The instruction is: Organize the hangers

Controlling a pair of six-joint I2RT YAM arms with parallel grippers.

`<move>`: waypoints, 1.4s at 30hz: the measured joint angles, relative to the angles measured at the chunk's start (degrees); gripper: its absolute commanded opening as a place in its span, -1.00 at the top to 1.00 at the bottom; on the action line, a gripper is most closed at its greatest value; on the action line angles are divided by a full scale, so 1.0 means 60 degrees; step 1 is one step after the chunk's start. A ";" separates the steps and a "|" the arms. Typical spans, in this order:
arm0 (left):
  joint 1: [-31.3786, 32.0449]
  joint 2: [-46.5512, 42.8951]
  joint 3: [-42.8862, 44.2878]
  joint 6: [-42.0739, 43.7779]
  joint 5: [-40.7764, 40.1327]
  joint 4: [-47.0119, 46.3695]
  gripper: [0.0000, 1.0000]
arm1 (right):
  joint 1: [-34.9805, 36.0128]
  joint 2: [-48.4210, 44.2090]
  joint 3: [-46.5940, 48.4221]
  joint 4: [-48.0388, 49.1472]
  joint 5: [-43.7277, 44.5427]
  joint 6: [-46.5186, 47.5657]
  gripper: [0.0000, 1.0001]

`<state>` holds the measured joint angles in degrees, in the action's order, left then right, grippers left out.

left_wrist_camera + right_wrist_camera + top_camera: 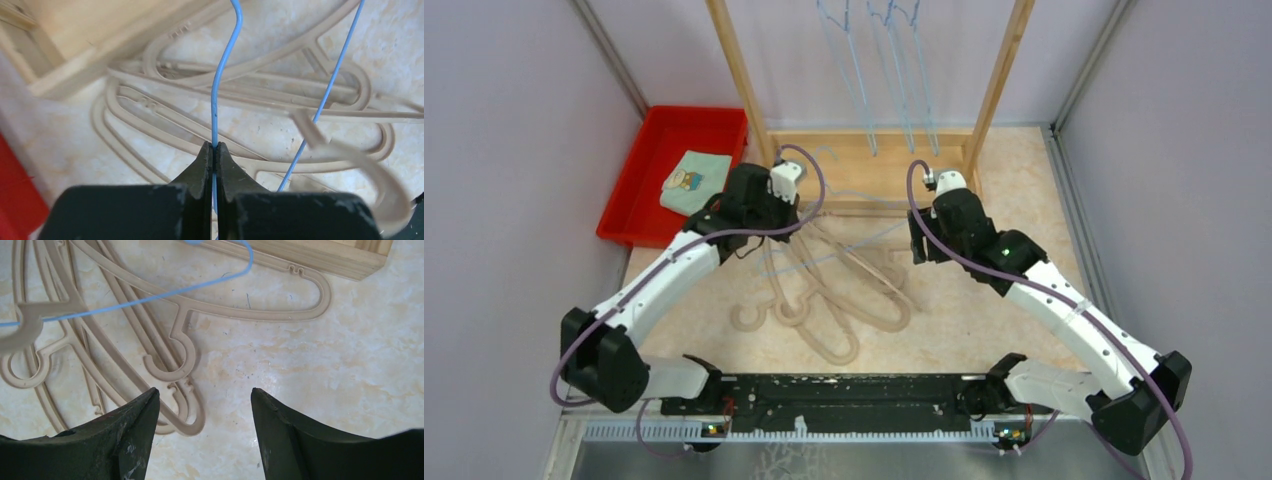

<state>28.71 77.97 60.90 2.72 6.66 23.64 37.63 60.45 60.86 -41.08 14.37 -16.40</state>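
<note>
Though beige hangers (pixel 360 157) tangle beneath, the left tool (pixel 213 146) pinches a blue wire hanger (pixel 215 95). The right tool (pixel 205 392) gapes, empty, near the wooden rack (pixel 310 255).

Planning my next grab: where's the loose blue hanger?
Left wrist view: the blue wire hanger is clamped in the left gripper, over the beige hangers, beside the wooden rack base.

Beige hangers (pixel 751 318) lie in an overlapping pile, one blue wire hanger (pixel 215 100) is pinched in my left gripper (pixel 213 146), and other blue wire hangers (pixel 894 70) hang upright behind.
</note>
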 measured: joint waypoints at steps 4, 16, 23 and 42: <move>-0.0379 -0.0892 0.0208 0.0270 0.0455 0.0200 1.00 | -0.0066 0.0000 0.0000 0.0033 0.0029 0.0175 -0.35; -0.0408 -0.1829 -0.1078 -0.0102 0.1654 0.0546 1.00 | -0.0069 0.0004 0.0000 0.0382 -0.0120 0.0310 -0.35; -0.0408 -0.1800 -0.0066 -0.0237 0.2007 0.0627 1.00 | -0.0073 0.0004 0.0000 0.0423 -0.0197 0.0306 -0.35; -0.0408 -0.1800 0.1530 -0.0127 0.1927 0.0991 1.00 | -0.0073 0.0138 0.0000 0.0495 -0.0335 0.0317 -0.35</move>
<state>26.26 67.18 70.08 1.96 18.22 29.58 37.19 61.28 60.86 -38.11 12.36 -14.50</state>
